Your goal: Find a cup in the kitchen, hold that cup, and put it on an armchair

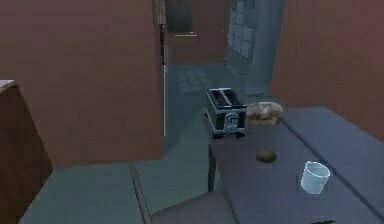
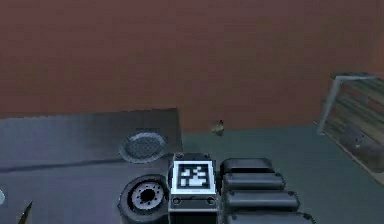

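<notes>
Nearer than the dark metal toaster (image 1: 225,112) and brown loaf (image 1: 265,112), the small white cylindrical cup (image 1: 315,177) stands on the grey-blue countertop (image 1: 350,130) at the forward view's right, so I judge it found but not yet grasped or carried to an armchair; how the jaws of the dark gripper (image 2: 142,198) stand cannot be told.

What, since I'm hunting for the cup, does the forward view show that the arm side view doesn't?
Forward view: a toaster, bread, a small brown lump and a white cup, all on the counter.
Arm side view: the arm with its white marker, a round disc set in a counter, and a wooden crate.
Both: red-brown walls and a grey counter, likely the same one.
</notes>
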